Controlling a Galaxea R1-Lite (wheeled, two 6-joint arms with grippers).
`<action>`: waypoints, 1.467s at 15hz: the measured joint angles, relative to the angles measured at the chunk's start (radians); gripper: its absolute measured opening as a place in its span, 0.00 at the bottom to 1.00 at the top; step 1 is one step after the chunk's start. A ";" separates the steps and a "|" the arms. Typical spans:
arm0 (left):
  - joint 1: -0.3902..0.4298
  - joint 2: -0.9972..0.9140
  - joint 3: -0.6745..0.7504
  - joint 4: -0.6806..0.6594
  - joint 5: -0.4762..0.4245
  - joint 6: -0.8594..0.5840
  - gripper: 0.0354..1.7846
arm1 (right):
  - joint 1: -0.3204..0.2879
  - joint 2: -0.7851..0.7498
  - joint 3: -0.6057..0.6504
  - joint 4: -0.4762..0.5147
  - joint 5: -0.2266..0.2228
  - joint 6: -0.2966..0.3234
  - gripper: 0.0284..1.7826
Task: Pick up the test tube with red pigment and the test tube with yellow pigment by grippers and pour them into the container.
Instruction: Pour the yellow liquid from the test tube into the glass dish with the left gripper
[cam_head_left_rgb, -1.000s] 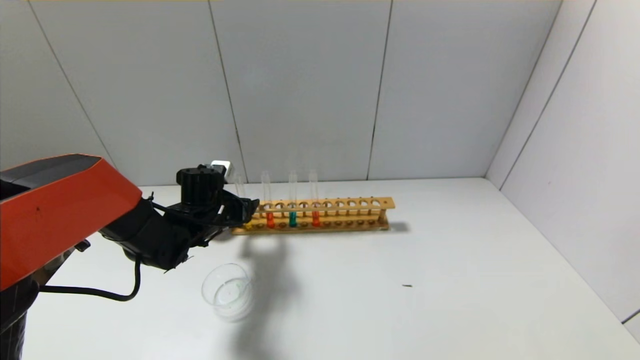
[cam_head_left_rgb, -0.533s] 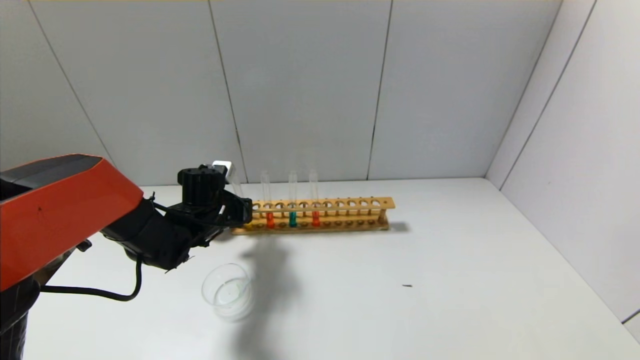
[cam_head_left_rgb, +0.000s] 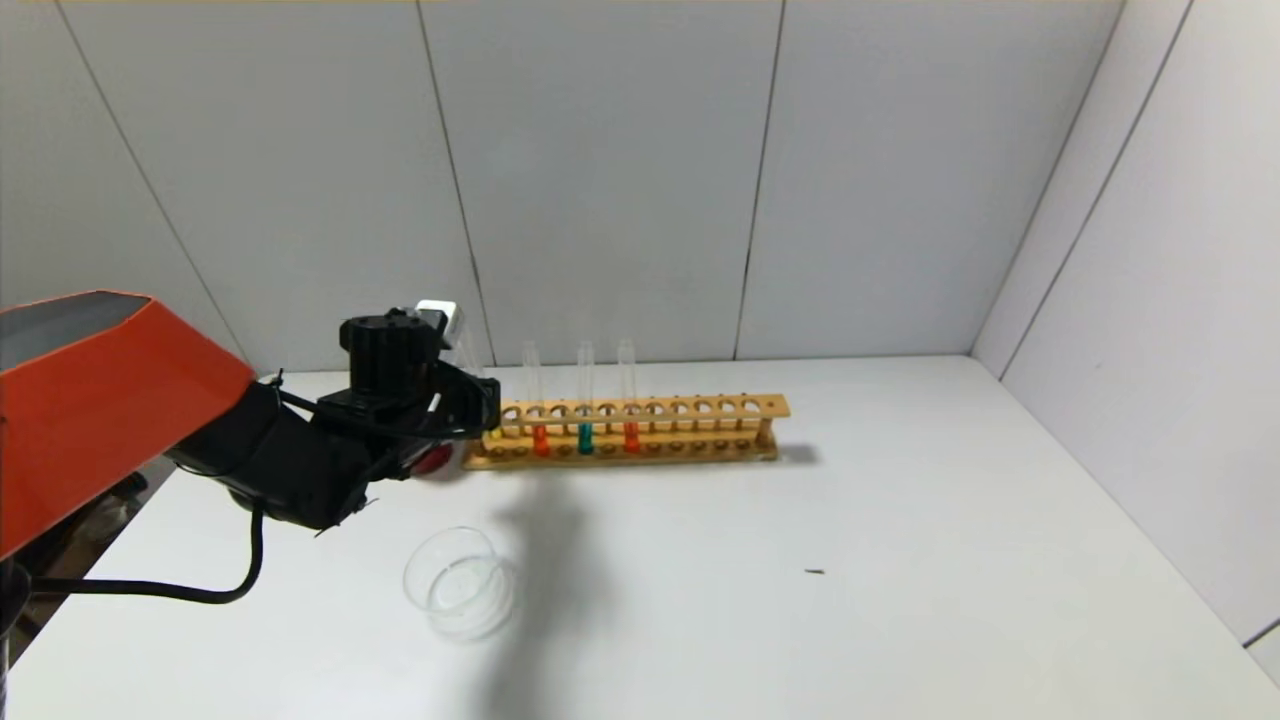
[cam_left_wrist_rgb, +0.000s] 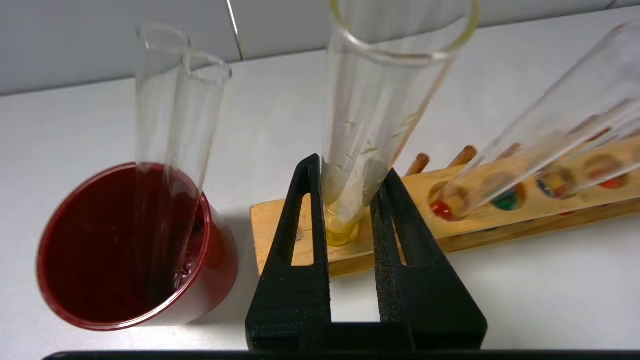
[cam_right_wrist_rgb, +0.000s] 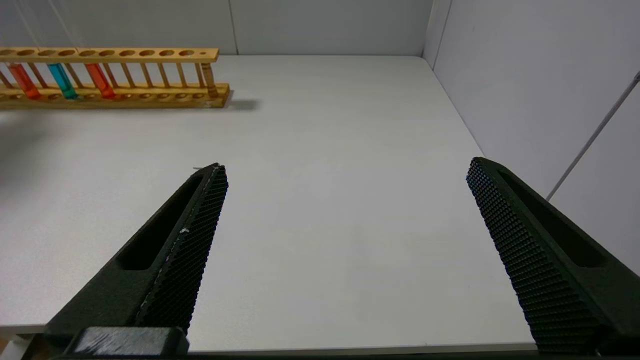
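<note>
My left gripper (cam_head_left_rgb: 478, 405) is shut on the test tube with yellow pigment (cam_left_wrist_rgb: 380, 100), at the left end of the wooden rack (cam_head_left_rgb: 700, 408). The tube is raised a little and its yellow liquid (cam_head_left_rgb: 494, 435) sits between the rack's rails. The test tube with red pigment (cam_head_left_rgb: 540, 440) stands in the rack just right of it and also shows in the left wrist view (cam_left_wrist_rgb: 540, 135). The container (cam_head_left_rgb: 458, 583), a clear glass dish, sits on the table in front of the left gripper. My right gripper (cam_right_wrist_rgb: 346, 165) is open and empty over the table's near right part.
A teal tube (cam_head_left_rgb: 585, 438) and a redder tube (cam_head_left_rgb: 631, 437) stand further right in the rack. A dark red cup (cam_left_wrist_rgb: 125, 250) holding two empty tubes stands just left of the rack. A small dark speck (cam_head_left_rgb: 815, 572) lies on the white table. Walls close the back and right.
My left gripper has risen with the yellow tube, lifting its liquid higher in the rack. The dark red cup now shows under the gripper.
</note>
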 joint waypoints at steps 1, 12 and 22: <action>0.000 -0.023 -0.006 0.021 0.000 0.005 0.15 | 0.000 0.000 0.000 0.000 0.000 0.000 0.98; -0.005 -0.331 -0.275 0.464 -0.007 0.139 0.15 | 0.000 0.000 0.000 0.000 0.000 0.000 0.98; 0.143 -0.805 0.211 0.663 -0.329 0.572 0.15 | 0.000 0.000 0.000 0.000 0.000 0.000 0.98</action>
